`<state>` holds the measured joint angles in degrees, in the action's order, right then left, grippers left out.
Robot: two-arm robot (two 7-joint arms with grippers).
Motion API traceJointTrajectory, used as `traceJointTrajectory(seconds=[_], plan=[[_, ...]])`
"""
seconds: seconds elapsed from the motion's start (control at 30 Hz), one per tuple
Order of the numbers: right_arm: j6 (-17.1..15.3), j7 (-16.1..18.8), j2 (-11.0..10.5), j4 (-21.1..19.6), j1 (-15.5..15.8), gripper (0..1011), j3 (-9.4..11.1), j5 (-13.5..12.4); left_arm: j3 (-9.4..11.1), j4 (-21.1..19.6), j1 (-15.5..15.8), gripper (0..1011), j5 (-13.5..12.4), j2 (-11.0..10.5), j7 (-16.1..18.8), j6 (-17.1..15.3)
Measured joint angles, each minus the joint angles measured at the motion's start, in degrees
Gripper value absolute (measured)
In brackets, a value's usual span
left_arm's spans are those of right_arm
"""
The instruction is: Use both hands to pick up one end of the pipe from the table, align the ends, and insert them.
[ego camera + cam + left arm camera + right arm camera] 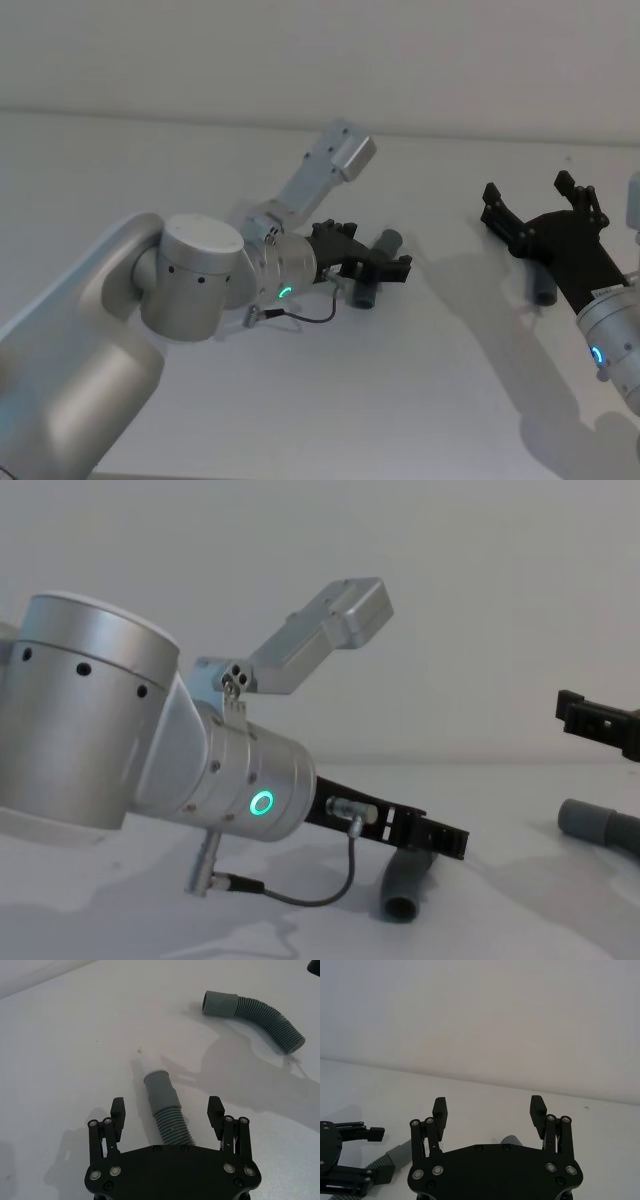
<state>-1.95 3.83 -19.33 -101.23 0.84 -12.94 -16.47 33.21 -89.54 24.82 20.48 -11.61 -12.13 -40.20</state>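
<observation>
Two grey ribbed pipe pieces lie on the white table (420, 390). The straighter piece (165, 1107), with a smooth collar end (157, 1085), lies between the fingers of my left gripper (167, 1109), which is open and straddles it without touching. In the head view this left gripper (378, 262) is low over that piece (366, 292). The curved piece (260, 1017) lies farther to the right, and its round mouth (220, 1004) faces the first piece. My right gripper (535, 195) hovers open above the curved piece (541, 287), whose end peeks out behind its palm (512, 1140).
A plain pale wall (300, 50) rises behind the table's far edge. The left arm's silver wrist bracket (340, 155) sticks up over the table, and a thin cable (310, 318) loops below the wrist. Bare table lies between the two pieces.
</observation>
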Motion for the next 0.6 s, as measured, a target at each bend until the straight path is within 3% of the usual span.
traceJointTrajectory(seconds=[0.6], plan=[[0.00,0.00,0.00,0.00,0.00,1004,0.00,0.00,0.21,1.24,1.90,1001,-0.41,-0.05,-2.27,-2.02]])
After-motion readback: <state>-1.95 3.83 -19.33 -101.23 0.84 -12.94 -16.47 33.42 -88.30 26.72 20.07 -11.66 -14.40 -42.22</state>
